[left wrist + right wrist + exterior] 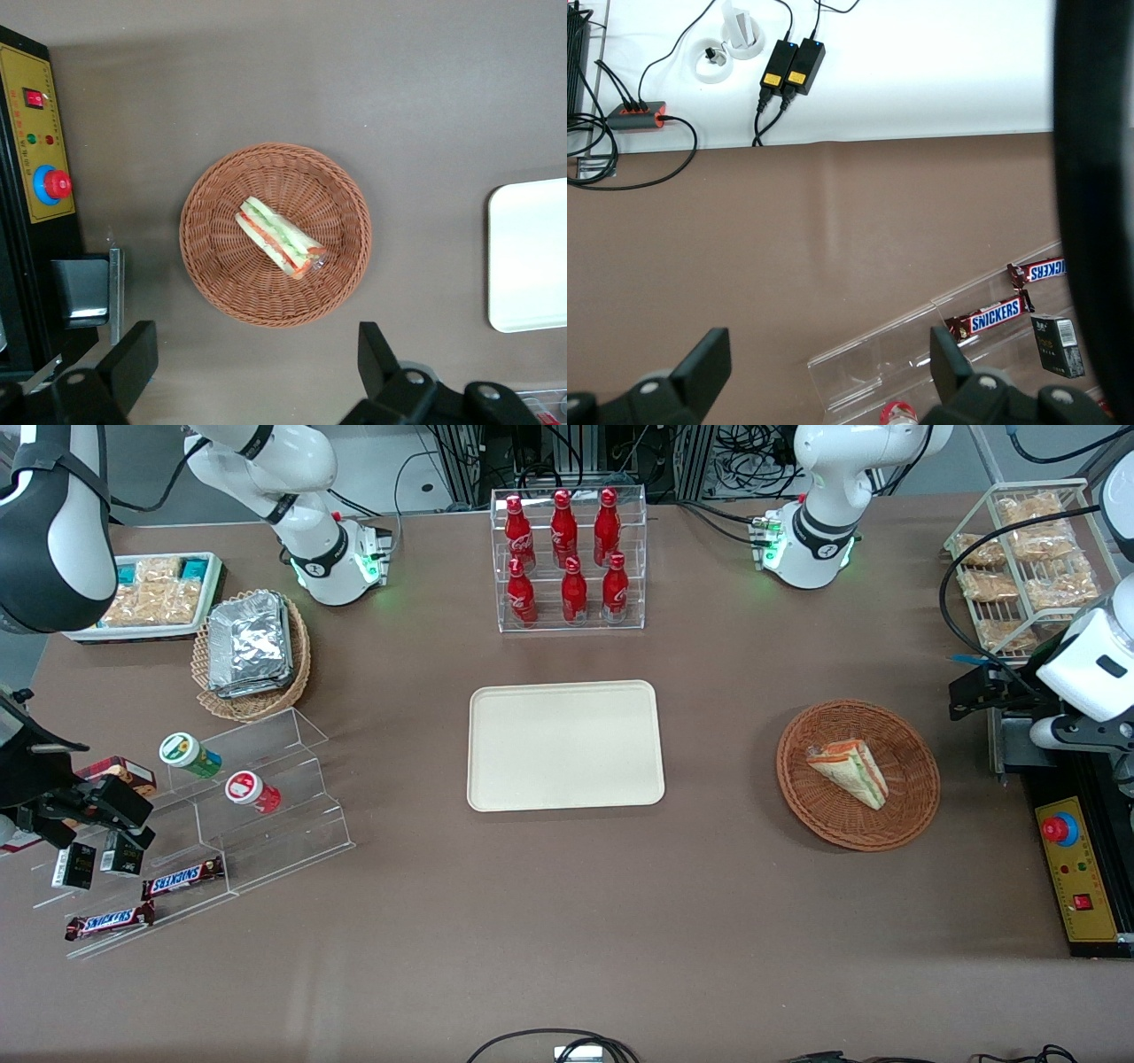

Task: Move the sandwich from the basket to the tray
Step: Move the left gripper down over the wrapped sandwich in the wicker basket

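Wrist view: wide-open, empty gripper [257,376] hovers above sandwich [281,236] in basket [213,266].

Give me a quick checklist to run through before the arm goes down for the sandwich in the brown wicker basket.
1. Triangular white-bread sandwich lies in the round reddish-brown wicker basket: ok.
2. Nothing covers the sandwich: ok.
3. Left gripper open, fingers spread wide: ok.
4. Gripper high above the table, over the sandwich: ok.
5. Flat cream rectangular tray bare: ok.
6. Table between basket and tray clear: ok.
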You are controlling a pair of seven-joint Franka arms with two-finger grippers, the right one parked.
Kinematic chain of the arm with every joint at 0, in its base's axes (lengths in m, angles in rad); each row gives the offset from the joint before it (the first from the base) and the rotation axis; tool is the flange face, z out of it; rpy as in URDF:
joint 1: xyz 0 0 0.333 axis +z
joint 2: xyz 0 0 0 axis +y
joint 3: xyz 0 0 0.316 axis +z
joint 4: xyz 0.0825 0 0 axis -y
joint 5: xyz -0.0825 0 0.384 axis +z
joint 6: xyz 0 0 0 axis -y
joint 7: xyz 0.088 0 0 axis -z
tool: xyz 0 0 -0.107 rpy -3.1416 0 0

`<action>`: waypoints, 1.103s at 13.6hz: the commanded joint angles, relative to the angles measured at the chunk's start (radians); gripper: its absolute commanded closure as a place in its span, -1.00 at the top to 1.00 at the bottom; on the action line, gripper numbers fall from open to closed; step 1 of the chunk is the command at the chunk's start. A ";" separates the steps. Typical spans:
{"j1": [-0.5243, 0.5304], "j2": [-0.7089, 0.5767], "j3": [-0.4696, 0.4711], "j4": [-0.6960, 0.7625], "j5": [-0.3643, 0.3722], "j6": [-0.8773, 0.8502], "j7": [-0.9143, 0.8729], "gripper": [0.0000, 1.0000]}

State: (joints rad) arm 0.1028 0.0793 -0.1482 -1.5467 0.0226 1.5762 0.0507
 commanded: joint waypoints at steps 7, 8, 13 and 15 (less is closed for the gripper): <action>-0.012 0.031 0.004 -0.061 0.005 0.091 -0.159 1.00; -0.012 0.028 0.004 -0.105 0.005 0.123 -0.199 1.00; -0.072 0.045 0.002 -0.288 0.008 0.342 -0.593 1.00; -0.072 0.048 0.004 -0.352 0.008 0.407 -0.632 1.00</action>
State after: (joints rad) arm 0.0364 0.1457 -0.1524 -1.8338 0.0214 1.9263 -0.5274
